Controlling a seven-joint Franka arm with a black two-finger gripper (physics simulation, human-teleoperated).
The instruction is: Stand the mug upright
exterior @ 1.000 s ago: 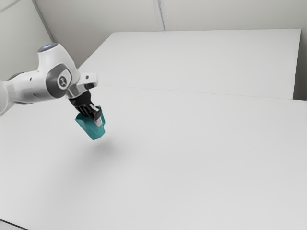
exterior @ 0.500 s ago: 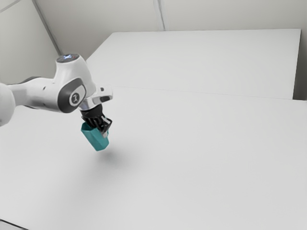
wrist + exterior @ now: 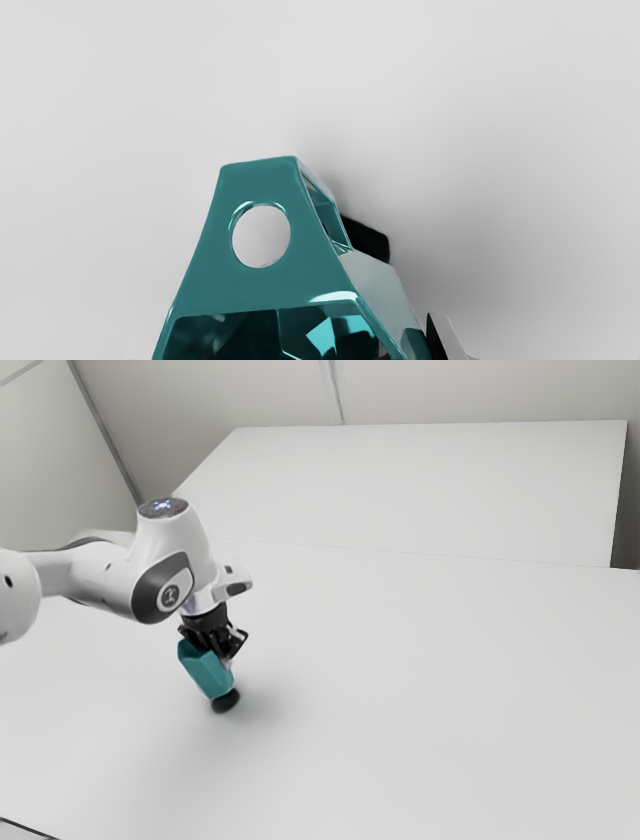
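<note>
The teal mug (image 3: 205,669) hangs tilted under the hand in the exterior view, its mouth toward the upper left and its lower end toward the lower right, close above the table. Around its upper side, toward the exterior view's right, my gripper (image 3: 230,652) is shut on it. The wrist view shows the mug (image 3: 275,285) with a flat face pierced by a round hole and a dark, open interior. There the gripper (image 3: 412,345) holds the mug's wall, one finger outside it; the other is mostly hidden.
The white table (image 3: 420,690) spreads around the mug. A dark patch like a contact shadow (image 3: 225,701) lies just beneath the mug's lower end; whether they touch, I cannot tell. Pale walls (image 3: 480,390) stand behind.
My hand has come down and toward the exterior view's right, carrying the mug along, still tilted. The shadow beneath it has become small and very dark.
</note>
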